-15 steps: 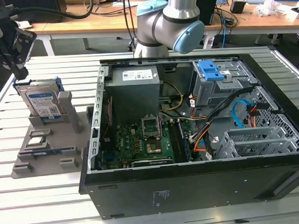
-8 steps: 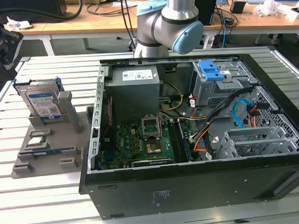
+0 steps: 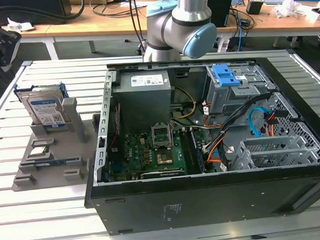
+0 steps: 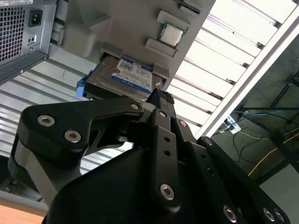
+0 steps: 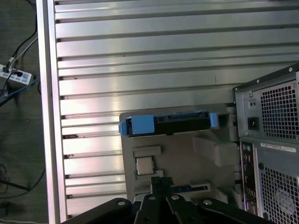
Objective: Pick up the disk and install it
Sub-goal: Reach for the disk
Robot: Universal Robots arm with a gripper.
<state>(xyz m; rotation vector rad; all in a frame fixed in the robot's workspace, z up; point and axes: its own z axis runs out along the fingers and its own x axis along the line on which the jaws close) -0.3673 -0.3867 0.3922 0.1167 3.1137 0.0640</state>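
Closest to the wrist cameras, the gripper hangs above the work with its black fingers seemingly drawn together and nothing between them. It touches nothing. Just beyond its tip, the disk stands on its short end in a slot of a grey moulded fixture, label side showing and blue bracket wrapping its sides. Standing it that way likely keeps the upper edge and both flat faces free for a grasp from above, while the slot stops it from tipping. A loose processor chip lies flat in a shallow pocket of the same fixture, near the disk but apart from it. On one side of the fixture the slatted aluminium table is bare right out to its edge rail, so there is free room for an approach there. On the other side the computer case lies close by, its wall rising above the fixture's base, so that side is tight. The case lies on its side with the panel off, probably so that its bays can be reached from above. Farther in, a grey drive cage with a blue latch sits at the exterior view's right, with black and blue cables looping just beside it. Beyond that rises the robot arm.
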